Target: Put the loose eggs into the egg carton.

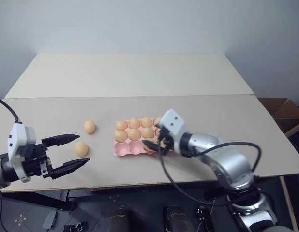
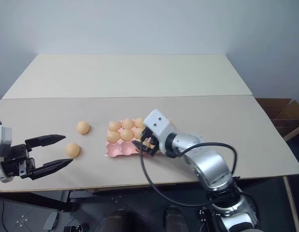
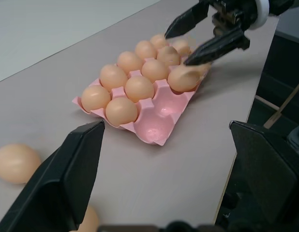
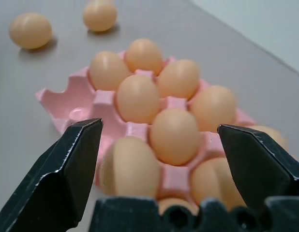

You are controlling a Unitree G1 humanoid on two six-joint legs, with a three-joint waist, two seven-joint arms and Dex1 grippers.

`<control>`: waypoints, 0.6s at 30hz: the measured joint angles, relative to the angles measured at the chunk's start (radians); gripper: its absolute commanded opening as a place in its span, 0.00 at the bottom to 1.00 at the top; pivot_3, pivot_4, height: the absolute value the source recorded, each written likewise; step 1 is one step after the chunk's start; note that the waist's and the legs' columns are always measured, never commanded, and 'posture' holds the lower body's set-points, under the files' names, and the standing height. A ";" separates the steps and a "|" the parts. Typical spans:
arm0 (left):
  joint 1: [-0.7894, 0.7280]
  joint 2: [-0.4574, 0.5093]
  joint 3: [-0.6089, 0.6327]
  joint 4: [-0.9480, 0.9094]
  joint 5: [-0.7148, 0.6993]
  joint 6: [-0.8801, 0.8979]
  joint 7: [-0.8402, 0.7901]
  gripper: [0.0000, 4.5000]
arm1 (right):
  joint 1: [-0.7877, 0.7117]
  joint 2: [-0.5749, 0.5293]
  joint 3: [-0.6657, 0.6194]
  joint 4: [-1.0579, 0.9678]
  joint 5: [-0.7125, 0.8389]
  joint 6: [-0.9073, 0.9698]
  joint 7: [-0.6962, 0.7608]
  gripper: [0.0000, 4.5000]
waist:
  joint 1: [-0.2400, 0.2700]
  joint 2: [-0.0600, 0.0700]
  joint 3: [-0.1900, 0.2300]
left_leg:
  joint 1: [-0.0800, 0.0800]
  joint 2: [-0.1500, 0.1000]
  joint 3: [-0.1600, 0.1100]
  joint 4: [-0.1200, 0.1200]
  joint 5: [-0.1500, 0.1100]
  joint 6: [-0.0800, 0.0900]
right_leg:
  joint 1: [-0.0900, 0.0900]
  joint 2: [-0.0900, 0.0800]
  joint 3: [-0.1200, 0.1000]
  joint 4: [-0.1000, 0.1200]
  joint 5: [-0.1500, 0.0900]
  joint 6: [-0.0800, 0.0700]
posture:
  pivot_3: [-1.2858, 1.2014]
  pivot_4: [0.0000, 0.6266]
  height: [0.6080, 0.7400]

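Observation:
The pink egg carton (image 1: 121,151) lies near the table's front edge with several tan eggs in its cells. Two loose eggs rest on the table to its left, one farther back (image 1: 89,127) and one nearer (image 1: 81,149). My left gripper (image 1: 83,149) hovers open by the nearer loose egg, its fingers (image 3: 67,179) spread wide and pointing toward the carton. My right gripper (image 1: 155,138) stands open over the carton's front row. An egg (image 4: 130,166) sits in its cell just below the parted fingertips (image 3: 188,60). Two front cells (image 3: 156,130) at the carton's left end are bare.
The tan table (image 1: 227,121) has a paler board (image 1: 130,72) across the back. A black cable (image 1: 169,179) loops down from my right wrist past the front edge. A cardboard box (image 1: 285,111) stands off the table's right side.

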 measured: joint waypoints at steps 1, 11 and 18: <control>0.001 0.000 0.001 0.000 0.000 0.000 0.000 1.00 | 0.001 -0.016 -0.037 -0.021 0.022 0.007 0.012 0.99 | 0.000 0.000 0.000 | 0.000 0.000 0.000 0.000 0.000 0.000 | 0.000 0.000 0.000 0.000 0.000 0.000 | 0.52 0.24 1.00; 0.111 0.000 0.115 0.056 0.011 0.001 -0.032 1.00 | 0.315 -0.317 -0.418 0.031 0.197 -0.305 0.434 0.99 | 0.001 -0.001 0.000 | 0.003 0.000 0.000 -0.001 0.000 0.001 | 0.004 0.000 0.000 -0.003 -0.003 -0.001 | 0.52 0.24 1.00; 0.143 -0.030 0.122 0.055 0.032 0.079 0.097 1.00 | 0.345 -0.354 -0.416 0.134 0.164 -0.445 0.487 0.99 | -0.007 -0.001 0.000 | 0.010 0.001 0.000 -0.001 0.000 0.001 | 0.009 0.000 0.001 -0.001 -0.007 0.001 | 0.52 0.24 1.00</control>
